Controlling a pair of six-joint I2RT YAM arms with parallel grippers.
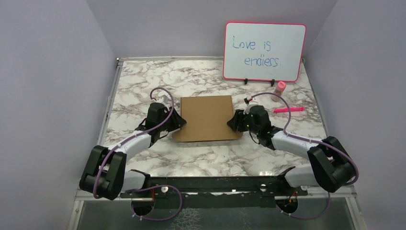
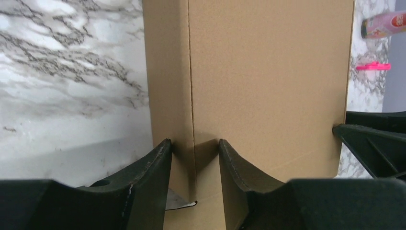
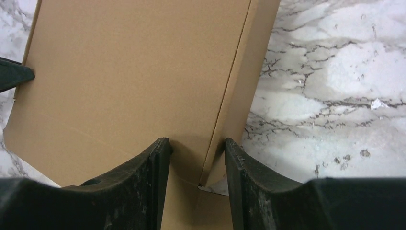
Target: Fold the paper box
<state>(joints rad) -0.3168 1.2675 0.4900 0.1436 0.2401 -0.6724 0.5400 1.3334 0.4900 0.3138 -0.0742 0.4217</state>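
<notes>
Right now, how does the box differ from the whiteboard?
The box is plain brown; the whiteboard is white, pink-framed, with blue writing. The box lies flat on the table; the whiteboard stands upright at the back. The left gripper and right gripper pinch the box's side folds; nothing touches the whiteboard. Both are rectangular.

Bright even light, soft shadows, sharp focus
</notes>
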